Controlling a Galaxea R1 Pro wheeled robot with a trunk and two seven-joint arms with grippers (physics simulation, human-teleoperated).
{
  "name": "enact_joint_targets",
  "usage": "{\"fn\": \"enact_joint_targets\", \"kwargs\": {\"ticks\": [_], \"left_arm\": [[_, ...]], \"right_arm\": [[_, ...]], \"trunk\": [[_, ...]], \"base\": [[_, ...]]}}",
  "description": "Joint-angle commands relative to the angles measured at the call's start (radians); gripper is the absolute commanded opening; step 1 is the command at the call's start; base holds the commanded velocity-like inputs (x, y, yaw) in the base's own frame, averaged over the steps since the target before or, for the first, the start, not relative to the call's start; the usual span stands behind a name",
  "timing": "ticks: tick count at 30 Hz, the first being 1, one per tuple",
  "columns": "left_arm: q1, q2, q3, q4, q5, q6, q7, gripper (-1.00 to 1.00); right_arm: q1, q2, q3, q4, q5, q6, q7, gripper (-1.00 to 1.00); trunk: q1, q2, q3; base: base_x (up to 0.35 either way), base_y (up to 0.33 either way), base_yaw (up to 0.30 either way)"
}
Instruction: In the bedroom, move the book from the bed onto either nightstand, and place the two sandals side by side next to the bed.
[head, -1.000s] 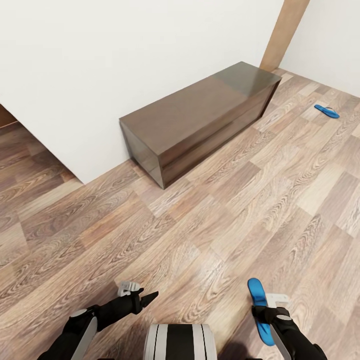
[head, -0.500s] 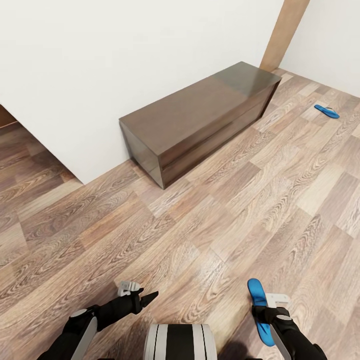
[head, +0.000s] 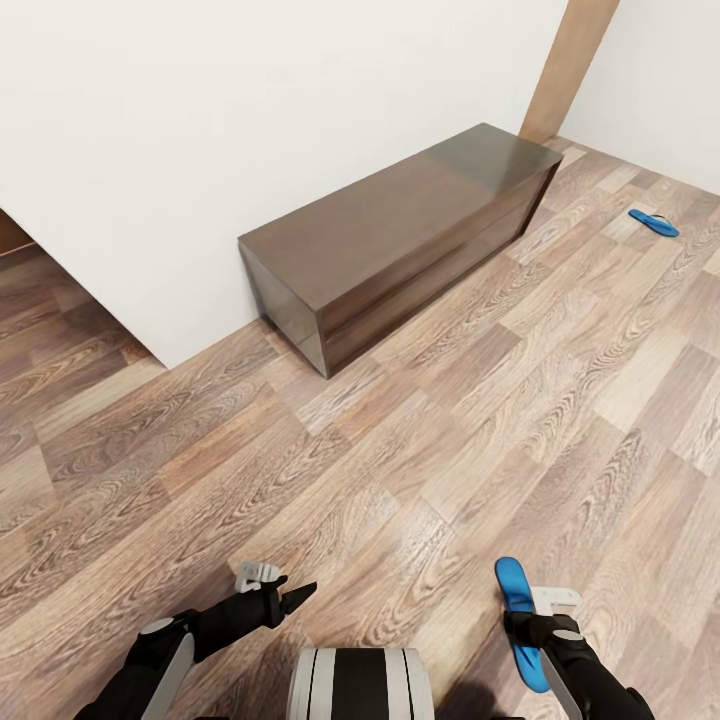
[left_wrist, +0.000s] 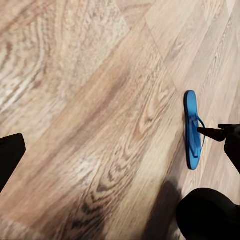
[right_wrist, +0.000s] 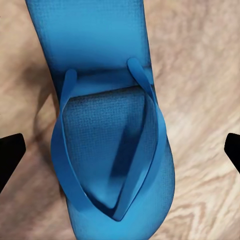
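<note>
One dark brown cabinet (head: 400, 240) stands against the white wall (head: 250, 120) on the plank floor (head: 400, 450). Two blue sandals lie well apart: a far sandal (head: 653, 222) and a near sandal (head: 520, 610) under the right claw (head: 545, 625), whose fingers are spread wide, one either side, gripping nothing. The left claw (head: 285, 598) is parted

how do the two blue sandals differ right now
The near sandal is right at the robot's base, under the right gripper; the far sandal lies alone across the floor, near the far wall. The near one points roughly toward the robot, while the far one lies slanted. The jaws straddle the near sandal without closing on it; nothing is near the far one. Both are flat bright blue flip-flops.
</note>
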Motion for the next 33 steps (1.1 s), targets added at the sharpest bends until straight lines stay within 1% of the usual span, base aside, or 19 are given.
{"fn": "enact_joint_targets", "kwargs": {"ticks": [1,7,9,11,13,14,16,17,19,23,33], "left_arm": [[0.0,0.0,0.0,0.0,0.009,0.009,-0.002,1.0],[0.0,0.001,0.002,-0.018,0.01,0.013,-0.011,1.0],[0.0,0.0,0.002,-0.048,0.01,0.016,-0.012,1.0],[0.0,-0.005,0.002,-0.105,0.01,0.025,-0.012,1.0],[0.0,-0.013,0.002,-0.206,0.014,0.072,-0.012,1.0],[0.0,-0.014,0.002,-0.231,0.016,0.09,-0.012,1.0],[0.0,-0.017,0.001,-0.31,0.027,0.16,-0.012,1.0],[0.0,-0.019,0.001,-0.332,0.032,0.183,-0.012,1.0],[0.0,-0.02,0.0,-0.351,0.037,0.203,-0.012,1.0],[0.0,-0.023,-0.002,-0.363,0.042,0.218,-0.01,1.0],[0.001,-0.028,-0.003,-0.364,0.044,0.221,-0.006,1.0]], "right_arm": [[0.0,0.0,0.0,-0.002,0.001,0.006,-0.002,1.0],[0.0,0.0,0.0,-0.002,0.001,0.006,-0.002,1.0],[0.0,0.0,0.0,-0.002,0.001,0.006,-0.002,1.0],[0.0,0.0,0.0,-0.002,0.001,0.006,-0.002,1.0],[0.0,0.0,0.0,-0.002,0.001,0.006,-0.002,1.0],[0.0,0.0,0.0,-0.002,0.001,0.006,-0.002,1.0],[0.0,0.0,0.0,-0.002,0.001,0.006,-0.002,1.0],[0.0,0.0,0.0,-0.002,0.001,0.006,-0.002,1.0],[0.0,0.0,0.0,-0.002,0.001,0.006,-0.002,1.0],[0.0,0.0,0.0,-0.002,0.001,0.006,-0.002,1.0],[0.0,0.0,0.0,-0.002,0.001,0.006,-0.002,1.0]], "trunk": [[0.0,0.0,-0.001],[0.0,0.0,-0.001],[0.0,0.0,-0.001],[0.0,0.0,-0.001],[0.0,0.0,-0.001],[0.0,0.0,-0.001],[0.0,0.0,-0.001],[0.0,0.0,-0.001],[0.0,0.0,-0.001],[0.0,0.0,-0.001],[0.0,0.0,-0.001]], "base": [[0.0,0.0,0.0],[0.0,0.0,0.0],[0.0,0.0,0.0],[0.0,0.0,0.0],[0.0,0.0,0.0],[0.0,0.0,0.0],[0.0,0.0,0.0],[0.0,0.0,0.0],[0.0,0.0,0.0],[0.0,0.0,0.0],[0.0,0.0,0.0]]}}
